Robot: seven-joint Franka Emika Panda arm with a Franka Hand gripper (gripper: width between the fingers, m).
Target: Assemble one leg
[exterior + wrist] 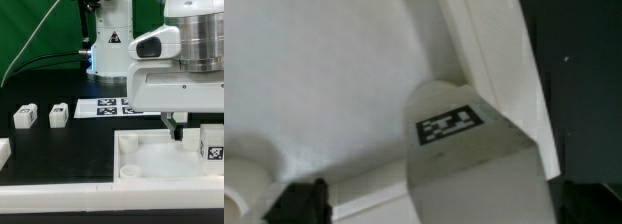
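The end effector (178, 128) hangs over the square panel (150, 160), its jaws open, beside a tagged leg (213, 142) standing on the panel, so seating that leg seems in hand, next calling for careful alignment.

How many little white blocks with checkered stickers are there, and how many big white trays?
Small tagged legs: 4, one, another, one more, and one under the gripper
Big square panel: 1
Marker board: 1
Total: 6
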